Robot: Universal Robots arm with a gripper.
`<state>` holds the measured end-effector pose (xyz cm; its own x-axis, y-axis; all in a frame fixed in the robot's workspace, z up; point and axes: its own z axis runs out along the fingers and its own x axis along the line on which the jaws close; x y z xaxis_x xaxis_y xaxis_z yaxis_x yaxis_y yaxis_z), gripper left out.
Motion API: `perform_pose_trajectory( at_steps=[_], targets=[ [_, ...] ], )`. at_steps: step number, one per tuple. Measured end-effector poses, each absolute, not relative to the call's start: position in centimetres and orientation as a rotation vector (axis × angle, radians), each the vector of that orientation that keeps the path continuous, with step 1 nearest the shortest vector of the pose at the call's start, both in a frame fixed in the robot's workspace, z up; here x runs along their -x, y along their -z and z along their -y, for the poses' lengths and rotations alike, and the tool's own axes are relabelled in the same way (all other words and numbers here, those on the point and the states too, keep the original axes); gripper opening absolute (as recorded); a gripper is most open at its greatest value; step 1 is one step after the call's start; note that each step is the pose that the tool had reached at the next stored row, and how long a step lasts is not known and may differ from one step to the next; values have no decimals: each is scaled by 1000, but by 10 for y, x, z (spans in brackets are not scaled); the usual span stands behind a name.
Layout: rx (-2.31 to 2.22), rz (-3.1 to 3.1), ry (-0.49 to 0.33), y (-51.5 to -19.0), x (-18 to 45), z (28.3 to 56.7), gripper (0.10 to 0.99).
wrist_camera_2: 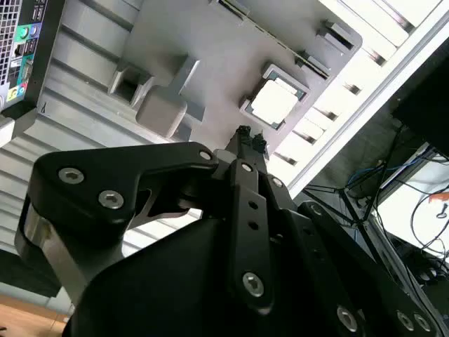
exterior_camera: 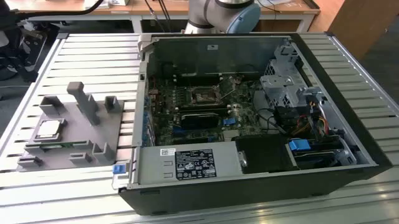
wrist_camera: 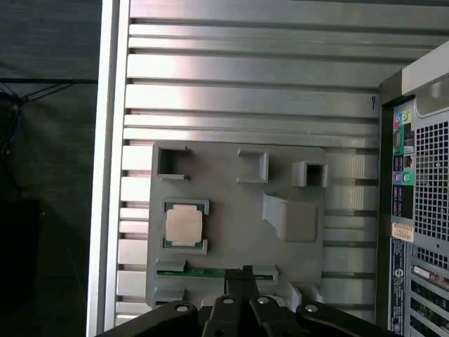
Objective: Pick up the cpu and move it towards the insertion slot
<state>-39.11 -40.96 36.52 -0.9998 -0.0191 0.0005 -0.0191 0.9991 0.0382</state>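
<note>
The cpu (exterior_camera: 50,129) is a small silver square lying flat in a pocket of the grey fixture plate (exterior_camera: 87,137), at the exterior view's left. Both wrist views look down on the cpu (wrist_camera_2: 273,104) (wrist_camera: 184,225) from well above. My gripper (wrist_camera_2: 249,137) (wrist_camera: 239,272) hangs over the plate, off to one side of the chip and not touching it. Its black fingertips sit pressed together with nothing between them. The insertion slot (exterior_camera: 204,96) is the silvery-framed socket on the motherboard inside the open computer case (exterior_camera: 349,140).
Grey posts and blocks (exterior_camera: 84,100) rise from the fixture plate around the chip. A black heatsink block (exterior_camera: 201,120) sits just in front of the socket. The slatted metal table (exterior_camera: 93,56) ends in an edge beside the plate. The arm's base (exterior_camera: 224,14) stands behind the case.
</note>
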Motion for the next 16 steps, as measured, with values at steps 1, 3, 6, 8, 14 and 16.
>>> perform_pose_trajectory(
  at_steps=[1, 3, 6, 8, 14, 16],
  targets=[
    [-30, 3140, 60, -365, 391, 410, 106],
    [-30, 3140, 60, -365, 391, 410, 106],
    [-30, 3140, 60, -365, 391, 410, 106],
    [-30, 3140, 60, -365, 393, 410, 106],
    [-30, 3140, 60, -365, 401, 410, 106],
    [-30, 3140, 60, -365, 404, 410, 106]
  ],
)
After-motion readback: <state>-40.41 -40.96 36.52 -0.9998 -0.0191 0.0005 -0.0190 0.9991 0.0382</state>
